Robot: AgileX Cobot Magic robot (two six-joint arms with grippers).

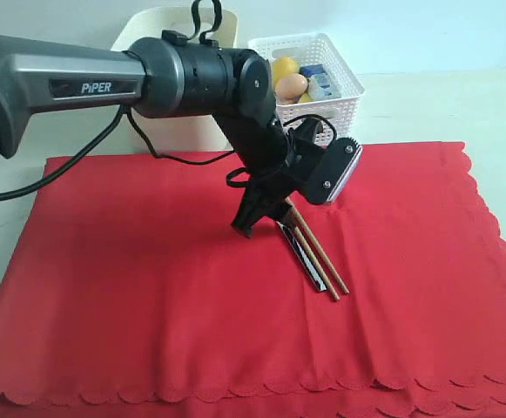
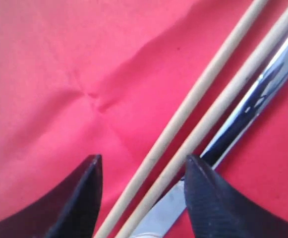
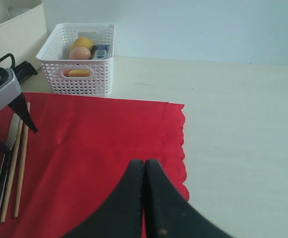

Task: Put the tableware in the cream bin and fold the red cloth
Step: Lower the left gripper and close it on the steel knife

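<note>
Nearest us, the red cloth (image 1: 148, 287) lies spread flat over the table (image 1: 462, 104), its scalloped hem along the front edge. It cannot be folded until the things on it are lifted off.

The right pincer (image 3: 144, 166) is held up short of the cloth's front edge, fingers pressed together and holding nothing. We judge it is waiting out of the way.

Toward the middle of the cloth, a pair of wooden chopsticks (image 2: 203, 84) lies side by side, touching a metal knife (image 2: 253, 99). This is the only tableware we see on the cloth. The left pincer (image 2: 144, 158) is tilted down over their far ends, jaws apart. Both chopsticks run between its fingers, while the knife passes under one fingertip. We judge it is lined up to close on the chopsticks, though nothing is gripped yet.

Farthest away, behind the left arm, the cream bin (image 1: 152, 24) stands off the cloth. We cannot see inside it. Just beside it, a white lattice basket (image 1: 340, 100) holds a lemon (image 1: 285, 65) and a milk carton (image 1: 322, 83).
</note>
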